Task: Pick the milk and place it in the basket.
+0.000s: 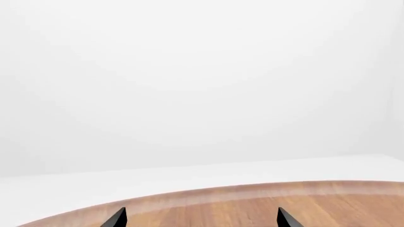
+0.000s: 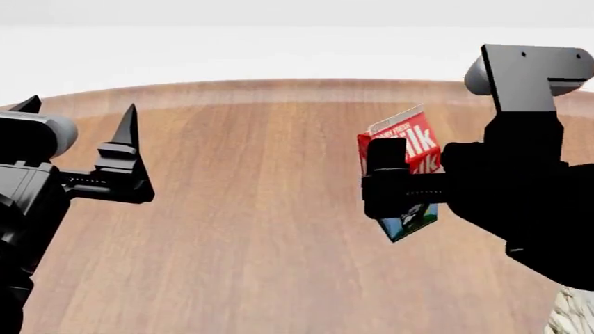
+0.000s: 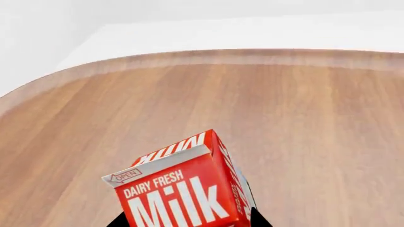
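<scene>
Legibly "DAIRY FRESH Milk" carton point(image 3: 183, 194)

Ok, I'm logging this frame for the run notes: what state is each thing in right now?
milk: lifted off the table, tilted, clamped in the right gripper.
right gripper: shut on the milk.
left gripper: open, empty, fingers pointing up.
basket: only a corner shows at the head view's lower right; contents hidden.
table: bare wood where visible.

Red-topped milk point(image 2: 401, 149), white lettering; brown wood-grain table point(image 2: 260, 209).
</scene>
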`<state>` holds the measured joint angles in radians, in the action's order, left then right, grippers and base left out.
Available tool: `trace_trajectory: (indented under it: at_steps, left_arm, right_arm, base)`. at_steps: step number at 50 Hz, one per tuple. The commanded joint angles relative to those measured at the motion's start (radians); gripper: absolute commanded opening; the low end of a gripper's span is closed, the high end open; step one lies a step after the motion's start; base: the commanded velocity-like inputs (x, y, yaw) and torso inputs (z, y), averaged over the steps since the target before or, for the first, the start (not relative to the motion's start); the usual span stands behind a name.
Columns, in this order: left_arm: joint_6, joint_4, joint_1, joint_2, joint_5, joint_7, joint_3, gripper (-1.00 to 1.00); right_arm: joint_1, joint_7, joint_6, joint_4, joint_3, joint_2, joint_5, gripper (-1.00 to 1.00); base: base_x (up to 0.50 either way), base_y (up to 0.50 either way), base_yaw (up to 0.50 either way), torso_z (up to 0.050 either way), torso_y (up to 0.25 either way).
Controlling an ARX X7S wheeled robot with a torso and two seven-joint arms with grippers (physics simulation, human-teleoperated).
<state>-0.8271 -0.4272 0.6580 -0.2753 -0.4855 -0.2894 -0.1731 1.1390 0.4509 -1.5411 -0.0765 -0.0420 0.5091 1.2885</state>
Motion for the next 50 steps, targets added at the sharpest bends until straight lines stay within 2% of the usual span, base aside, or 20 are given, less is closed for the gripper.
trace_trajectory:
  at_steps: [1,14,26,35,44,50]
  left_arm:
    - [0.002,-0.001,0.003,-0.003,-0.002,-0.004,-0.006,1.0]
    - [0.013,0.012,0.003,-0.009,-0.004,-0.003,-0.006,1.0]
    - [0.018,0.014,0.0,-0.014,-0.006,-0.006,-0.009,1.0]
    - [0.022,0.016,-0.003,-0.016,-0.006,-0.008,-0.015,1.0]
    - [0.033,0.022,-0.009,-0.018,-0.003,-0.008,-0.024,1.0]
    - [0.033,0.023,-0.006,-0.021,-0.003,-0.009,-0.027,1.0]
  right_arm:
    - [0.094,0.323,0.002,-0.028,0.131,0.151,0.249,-1.0]
    - [0.099,0.553,0.023,-0.038,0.161,0.288,0.424,-1.0]
    - [-0.042,0.756,0.094,0.026,0.248,0.433,0.636,-1.0]
    - [-0.173,0.752,0.12,0.072,0.368,0.496,0.61,-1.0]
    - [-0.259,0.735,0.159,0.103,0.492,0.513,0.544,-1.0]
    - [-0.266,0.727,0.179,0.109,0.516,0.518,0.513,-1.0]
  base:
    - [0.0,0.0,0.0,0.0,0.0]
    - [0.0,0.0,0.0,0.0,0.002]
    - [0.0,0.0,0.0,0.0,0.001]
    - [0.0,0.0,0.0,0.002,0.001]
    - [0.0,0.0,0.0,0.0,0.001]
    - [0.0,0.0,0.0,0.0,0.002]
